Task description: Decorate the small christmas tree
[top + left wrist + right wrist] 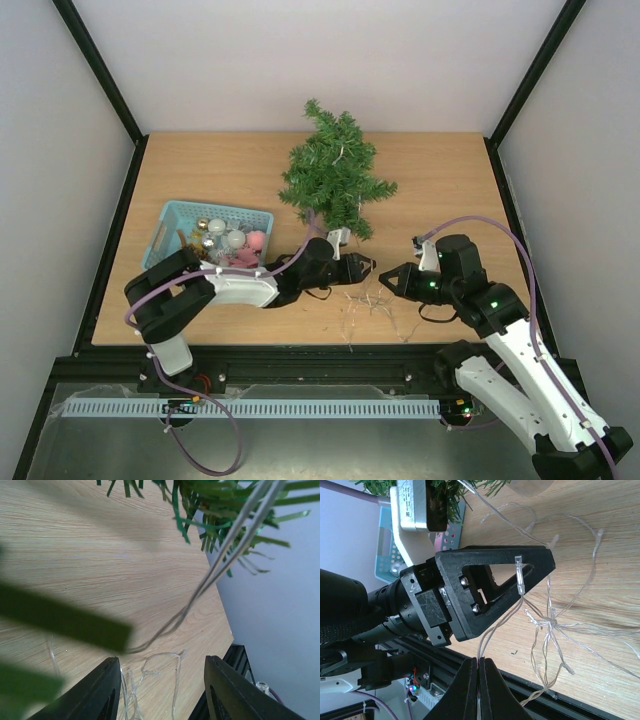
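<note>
Right end effector [478,662] pinched on light string [551,623], left end effector [162,664] apart, small christmas tree [335,175] cropped in wrist views

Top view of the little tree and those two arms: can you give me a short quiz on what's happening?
1. True or false: in the top view, the teal basket sits right of the small christmas tree.
2. What does the right gripper pinch? A a pink ornament; B the light string; C a branch.
3. Fill in: the left gripper is ___ (open or shut).
Key: 1 false; 2 B; 3 open.
</note>
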You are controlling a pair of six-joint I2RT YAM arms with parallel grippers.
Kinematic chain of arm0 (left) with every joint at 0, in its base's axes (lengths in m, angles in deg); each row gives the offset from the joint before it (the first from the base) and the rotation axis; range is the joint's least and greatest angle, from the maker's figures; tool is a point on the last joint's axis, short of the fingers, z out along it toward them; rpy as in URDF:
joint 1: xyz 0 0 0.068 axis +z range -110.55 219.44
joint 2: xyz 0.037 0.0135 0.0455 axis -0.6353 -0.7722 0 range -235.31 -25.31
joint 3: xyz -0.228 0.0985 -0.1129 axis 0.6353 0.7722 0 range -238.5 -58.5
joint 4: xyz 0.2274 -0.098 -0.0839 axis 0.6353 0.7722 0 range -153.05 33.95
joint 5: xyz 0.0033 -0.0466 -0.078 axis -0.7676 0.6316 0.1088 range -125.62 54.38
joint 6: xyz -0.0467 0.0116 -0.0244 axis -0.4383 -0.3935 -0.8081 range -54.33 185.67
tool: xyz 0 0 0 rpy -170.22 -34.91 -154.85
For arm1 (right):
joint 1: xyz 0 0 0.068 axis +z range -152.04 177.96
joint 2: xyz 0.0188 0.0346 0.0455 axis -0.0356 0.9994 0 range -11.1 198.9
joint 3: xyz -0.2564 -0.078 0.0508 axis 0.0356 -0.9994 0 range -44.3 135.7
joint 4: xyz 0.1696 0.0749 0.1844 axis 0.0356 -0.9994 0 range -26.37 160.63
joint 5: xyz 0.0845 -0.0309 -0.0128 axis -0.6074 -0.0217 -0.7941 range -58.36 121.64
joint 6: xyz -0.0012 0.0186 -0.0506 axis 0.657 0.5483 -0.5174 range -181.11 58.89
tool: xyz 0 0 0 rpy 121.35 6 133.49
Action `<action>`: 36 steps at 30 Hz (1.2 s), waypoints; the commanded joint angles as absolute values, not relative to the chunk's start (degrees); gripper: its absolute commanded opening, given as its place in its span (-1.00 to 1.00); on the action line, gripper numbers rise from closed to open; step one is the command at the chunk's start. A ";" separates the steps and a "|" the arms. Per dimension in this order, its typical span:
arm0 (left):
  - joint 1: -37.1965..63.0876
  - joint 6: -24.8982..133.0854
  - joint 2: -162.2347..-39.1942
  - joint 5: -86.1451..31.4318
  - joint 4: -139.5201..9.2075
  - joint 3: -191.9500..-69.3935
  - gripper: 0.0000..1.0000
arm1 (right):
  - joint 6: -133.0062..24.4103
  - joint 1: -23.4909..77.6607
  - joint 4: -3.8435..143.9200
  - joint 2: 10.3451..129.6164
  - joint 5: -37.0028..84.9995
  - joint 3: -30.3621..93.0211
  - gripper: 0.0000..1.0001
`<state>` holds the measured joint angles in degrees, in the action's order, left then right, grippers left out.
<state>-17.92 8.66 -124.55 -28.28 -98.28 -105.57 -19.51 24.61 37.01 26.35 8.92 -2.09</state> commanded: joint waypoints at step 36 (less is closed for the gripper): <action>-19.20 11.35 -103.72 -39.30 -70.49 -101.23 -0.95 | -20.53 24.85 35.67 29.17 12.13 -0.67 -0.97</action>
